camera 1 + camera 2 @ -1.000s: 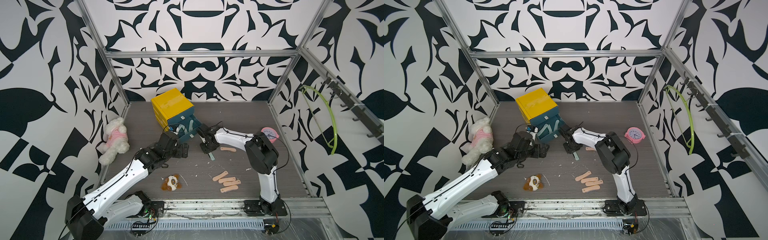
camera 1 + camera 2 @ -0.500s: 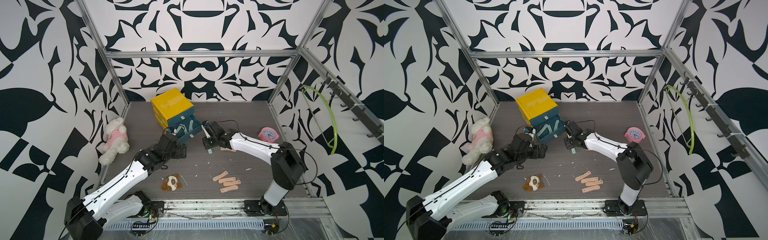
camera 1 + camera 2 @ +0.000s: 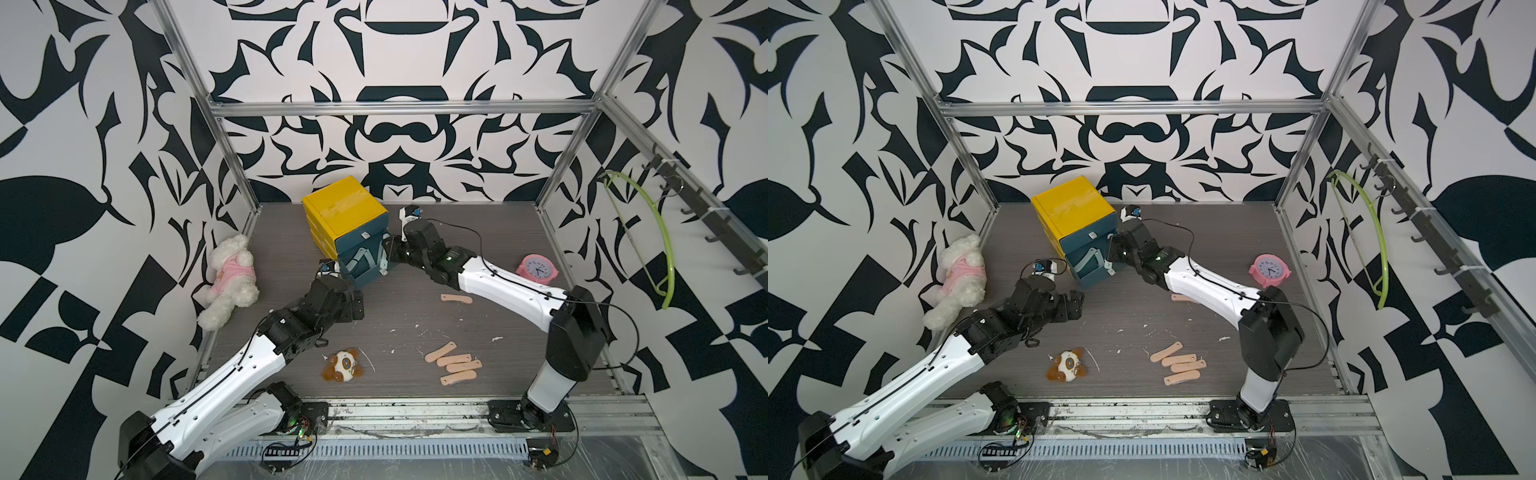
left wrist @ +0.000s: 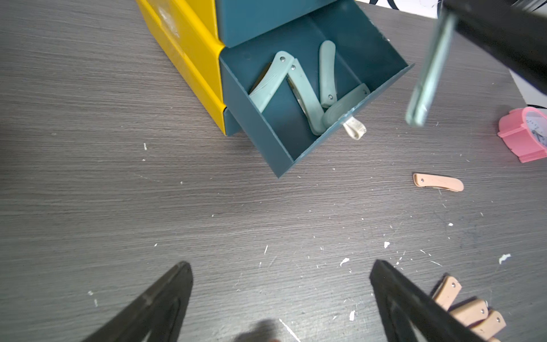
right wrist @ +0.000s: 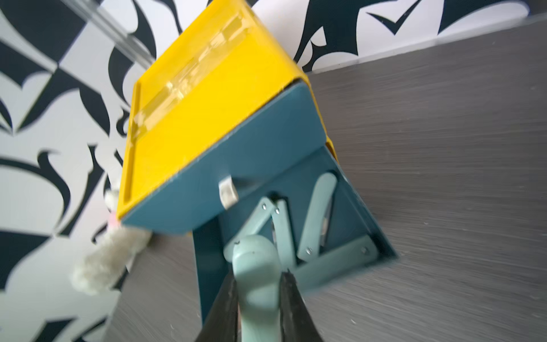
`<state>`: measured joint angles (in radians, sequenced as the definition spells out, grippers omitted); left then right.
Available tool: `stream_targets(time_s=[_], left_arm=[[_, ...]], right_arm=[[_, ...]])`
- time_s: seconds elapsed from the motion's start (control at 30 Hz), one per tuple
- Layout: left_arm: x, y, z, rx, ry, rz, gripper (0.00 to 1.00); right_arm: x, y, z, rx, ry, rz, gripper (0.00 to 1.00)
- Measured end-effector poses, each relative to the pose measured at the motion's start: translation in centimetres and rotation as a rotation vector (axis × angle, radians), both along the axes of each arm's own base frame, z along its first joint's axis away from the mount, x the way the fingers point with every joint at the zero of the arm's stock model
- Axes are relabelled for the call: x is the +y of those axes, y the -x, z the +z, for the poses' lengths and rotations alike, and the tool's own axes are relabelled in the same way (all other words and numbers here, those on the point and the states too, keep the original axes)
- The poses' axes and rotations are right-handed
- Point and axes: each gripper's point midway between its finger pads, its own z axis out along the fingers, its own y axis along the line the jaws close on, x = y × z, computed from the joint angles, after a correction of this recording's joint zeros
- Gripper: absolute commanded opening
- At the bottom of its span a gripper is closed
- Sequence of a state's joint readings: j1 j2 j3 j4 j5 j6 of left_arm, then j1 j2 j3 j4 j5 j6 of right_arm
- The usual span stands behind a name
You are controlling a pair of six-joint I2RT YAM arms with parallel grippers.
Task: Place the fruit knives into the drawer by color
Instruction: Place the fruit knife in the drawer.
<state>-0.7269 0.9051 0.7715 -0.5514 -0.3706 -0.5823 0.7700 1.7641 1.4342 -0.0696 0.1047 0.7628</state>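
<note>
Close to the table's (image 3: 415, 232) near edge, left of its middle, lies a brown-and-white plush toy (image 3: 343, 365). To its right, also near that edge, four peach knives (image 3: 464, 366) lie side by side, touching or nearly so.

Farther in, the left gripper (image 4: 280, 263) hovers above bare table with its jaws spread wide and nothing between them. It points toward the open drawer (image 4: 254, 130). To the right of it a single peach knife (image 3: 456, 298) lies flat, well apart from the group of four. Beyond that knife, near the table's right edge, stands a pink clock (image 3: 538, 271). At the left edge a white plush dog in a pink shirt (image 3: 228, 280) lies against the wall.

The open drawer is dark teal and sticks out of a yellow cabinet (image 3: 341, 208) that stands near the table's far edge, left of its middle. It sits beneath a shut top drawer. Inside it lie four pale teal knives (image 4: 327, 74), crossing and leaning on each other, one along the front wall.

The right gripper (image 5: 258, 275) is clenched on a fifth pale teal knife (image 4: 430, 71), pinched across its width. The knife hangs steeply tilted in the air, off the table, just by the drawer's front right corner. In the right wrist view its free end points at the drawer's inside. Whether it is already over the opening I cannot tell.
</note>
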Motion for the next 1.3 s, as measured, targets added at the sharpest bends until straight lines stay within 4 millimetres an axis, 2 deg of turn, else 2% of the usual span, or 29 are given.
stream_targets(time_s=[0.17, 0.2, 0.3, 0.4, 0.57, 0.73, 0.87, 0.97, 1.07, 1.2, 1.3], left_arm=[[0.5, 0.2, 0.2, -0.006, -0.003, 0.014, 0.99], [0.6, 0.2, 0.3, -0.007, -0.005, 0.016, 0.99], [0.8, 0.2, 0.6, -0.009, -0.011, 0.025, 0.99], [1.3, -0.6, 2.2, -0.031, 0.010, 0.053, 0.99], [2.9, -3.0, 6.4, -0.100, 0.079, 0.132, 0.99], [4.1, -6.0, 10.3, -0.167, 0.107, 0.200, 0.99], [4.7, -9.5, 12.7, -0.217, 0.089, 0.247, 0.99], [4.9, -12.3, 13.5, -0.232, 0.051, 0.281, 0.99], [4.9, -15.1, 12.8, -0.219, 0.006, 0.310, 0.99], [4.8, -17.9, 9.6, -0.150, -0.058, 0.330, 0.99], [4.9, -18.6, 7.1, -0.091, -0.095, 0.333, 0.99]], right_arm=[[1.1, -2.1, -1.4, 0.071, -0.086, -0.106, 0.14], [1.0, -2.2, -1.7, 0.079, -0.090, -0.122, 0.17], [0.8, -2.5, -2.3, 0.100, -0.105, -0.163, 0.33], [0.8, -2.7, -2.1, 0.102, -0.117, -0.174, 0.40], [1.1, -3.0, -0.5, 0.072, -0.135, -0.166, 0.42], [0.7, -2.2, 0.6, 0.063, -0.136, -0.143, 0.41], [-1.1, 0.1, 1.3, 0.074, -0.128, -0.126, 0.42], [-2.8, 2.1, 1.1, 0.090, -0.118, -0.119, 0.44], [-4.3, 3.8, -0.3, 0.120, -0.093, -0.119, 0.45], [-5.6, 5.3, -3.3, 0.184, -0.048, -0.126, 0.46], [-6.0, 5.9, -5.2, 0.227, -0.019, -0.130, 0.47]])
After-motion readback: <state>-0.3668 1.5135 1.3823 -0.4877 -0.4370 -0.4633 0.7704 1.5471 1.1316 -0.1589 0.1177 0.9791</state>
